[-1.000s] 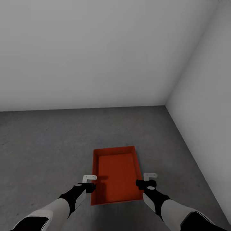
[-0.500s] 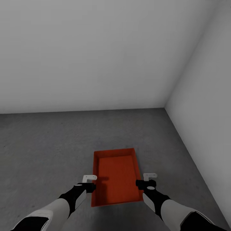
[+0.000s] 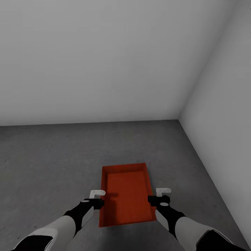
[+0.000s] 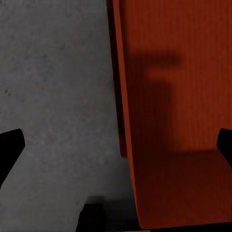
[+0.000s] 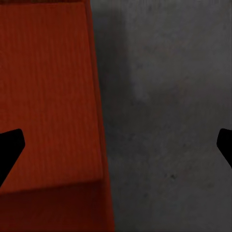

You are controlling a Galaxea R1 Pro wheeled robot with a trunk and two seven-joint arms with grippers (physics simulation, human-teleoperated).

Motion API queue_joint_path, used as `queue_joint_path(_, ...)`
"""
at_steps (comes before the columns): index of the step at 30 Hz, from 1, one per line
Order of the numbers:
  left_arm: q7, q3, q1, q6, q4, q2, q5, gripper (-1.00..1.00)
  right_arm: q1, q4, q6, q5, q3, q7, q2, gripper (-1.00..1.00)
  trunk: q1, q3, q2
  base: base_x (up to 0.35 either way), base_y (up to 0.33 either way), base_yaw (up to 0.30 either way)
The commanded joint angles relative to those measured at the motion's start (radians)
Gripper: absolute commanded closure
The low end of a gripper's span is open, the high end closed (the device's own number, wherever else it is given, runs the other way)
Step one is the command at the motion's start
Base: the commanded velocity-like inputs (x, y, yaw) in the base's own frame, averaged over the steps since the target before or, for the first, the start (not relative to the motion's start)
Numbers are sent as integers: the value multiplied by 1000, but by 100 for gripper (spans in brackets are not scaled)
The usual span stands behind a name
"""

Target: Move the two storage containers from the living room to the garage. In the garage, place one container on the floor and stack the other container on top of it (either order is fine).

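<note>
One orange-red storage container point(image 3: 127, 194) lies open side up on the dark grey garage floor point(image 3: 52, 160), near the right-hand corner. My left gripper point(image 3: 96, 203) hangs over its left long wall, my right gripper point(image 3: 157, 200) over its right long wall. In the left wrist view the container point(image 4: 179, 96) and its wall pass under the open left gripper point(image 4: 116, 147), whose black fingertips point(image 4: 9, 145) stand far apart. In the right wrist view the container point(image 5: 48, 96) and floor point(image 5: 164, 96) lie below the open right gripper point(image 5: 116, 147). Neither gripper holds anything.
A plain white wall point(image 3: 104, 62) stands ahead and another white wall point(image 3: 223, 115) closes the right side, meeting in a corner. Bare concrete stretches to the left of the container.
The whole picture has slid down a little, so the camera has moved. Both arms keep their places beside the container and the grippers stay open.
</note>
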Motion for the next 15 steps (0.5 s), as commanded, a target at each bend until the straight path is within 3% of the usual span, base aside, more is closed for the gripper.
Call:
queue_joint_path(1, 4, -2, 0, 6, -2, 0, 1, -100, -1, 1, -4, -11, 8, -4, 0, -100, 0, 1, 0, -16, 0, 0)
queue_joint_path(11, 6, -2, 0, 6, -7, 0, 2, -100, -1, 1, -4, -11, 8, -3, 0, -100, 0, 14, 0, -247, 0, 0)
queue_joint_path(15, 5, -2, 0, 5, -6, 0, 1, -100, -1, 1, -4, -11, 8, -3, 0, -100, 0, 14, 0, -94, 0, 0)
